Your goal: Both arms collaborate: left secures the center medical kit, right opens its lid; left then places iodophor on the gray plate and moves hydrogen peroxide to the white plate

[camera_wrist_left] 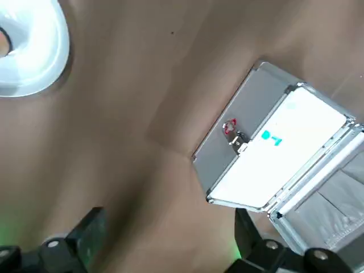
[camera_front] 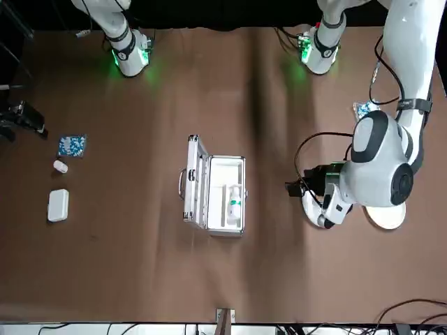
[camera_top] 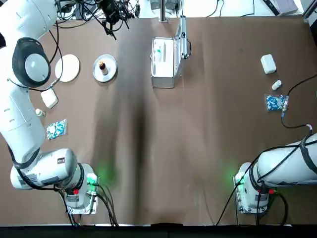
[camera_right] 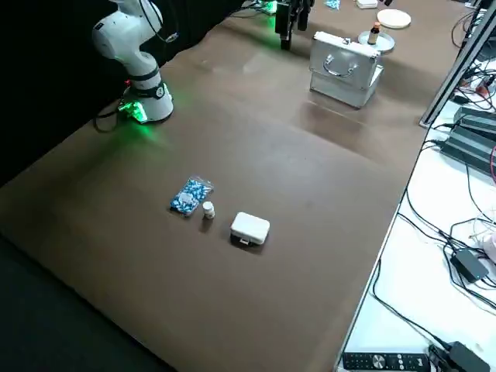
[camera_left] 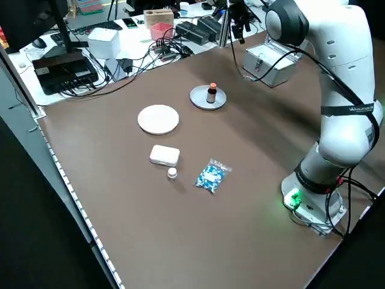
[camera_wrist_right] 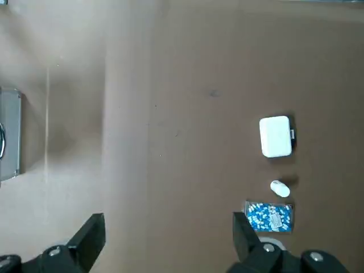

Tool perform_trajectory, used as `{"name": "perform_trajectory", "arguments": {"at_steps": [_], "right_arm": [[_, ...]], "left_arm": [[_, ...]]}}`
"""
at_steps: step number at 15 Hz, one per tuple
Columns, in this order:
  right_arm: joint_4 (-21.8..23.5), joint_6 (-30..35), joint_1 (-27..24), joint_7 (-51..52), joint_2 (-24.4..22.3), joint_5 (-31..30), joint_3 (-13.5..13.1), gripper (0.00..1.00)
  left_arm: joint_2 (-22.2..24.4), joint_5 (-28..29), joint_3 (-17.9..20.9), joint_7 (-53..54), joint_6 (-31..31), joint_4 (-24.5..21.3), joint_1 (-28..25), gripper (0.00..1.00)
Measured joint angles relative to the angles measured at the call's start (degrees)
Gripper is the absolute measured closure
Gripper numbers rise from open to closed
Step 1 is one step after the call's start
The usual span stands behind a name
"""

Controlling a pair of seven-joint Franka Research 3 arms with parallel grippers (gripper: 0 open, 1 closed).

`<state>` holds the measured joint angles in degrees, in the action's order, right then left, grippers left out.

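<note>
The medical kit [camera_top: 162,79] stands at the table's far middle with its lid [camera_top: 182,37] raised upright. Inside lies the hydrogen peroxide [camera_top: 159,51], a pale bottle with teal marking, also visible in the left wrist view [camera_wrist_left: 272,138]. The iodophor [camera_top: 102,65], a small brown bottle, stands on the gray plate [camera_top: 112,71]. Left of it lies the bare white plate [camera_top: 67,67]. My left gripper [camera_wrist_left: 169,223] hangs open and empty, high between the gray plate and the kit. My right gripper [camera_wrist_right: 168,227] is open and empty, high over the right half of the table.
On the right lie a white box [camera_top: 268,63], a small vial [camera_top: 276,85] and a blue pill packet [camera_top: 275,102]. A like box [camera_top: 49,98], vial [camera_top: 40,113] and packet [camera_top: 56,129] lie on the left. Cables run along the far edge.
</note>
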<state>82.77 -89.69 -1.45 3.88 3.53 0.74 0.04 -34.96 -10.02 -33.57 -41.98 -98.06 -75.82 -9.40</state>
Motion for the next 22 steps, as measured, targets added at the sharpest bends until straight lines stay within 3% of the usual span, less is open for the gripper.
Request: {"name": "perform_trajectory", "arguments": {"at_steps": [11, 15, 22], "right_arm": [[0.0, -0.7, -1.9, -0.1, 0.0, 0.0, -0.8, 0.01], [0.0, -0.6, -3.5, -0.1, 0.0, 0.0, -0.9, 0.01], [0.0, -0.4, -5.8, -0.1, 0.0, 0.0, -1.1, 0.01]], "left_arm": [[0.2, 11.7, 0.0, -0.1, -6.9, -0.3, 12.6, 0.00], [-1.8, 13.9, 0.4, 0.0, -13.1, -1.1, 16.7, 0.00], [-5.1, 23.7, 1.7, -2.1, -18.9, -1.1, 20.9, 0.01]]}}
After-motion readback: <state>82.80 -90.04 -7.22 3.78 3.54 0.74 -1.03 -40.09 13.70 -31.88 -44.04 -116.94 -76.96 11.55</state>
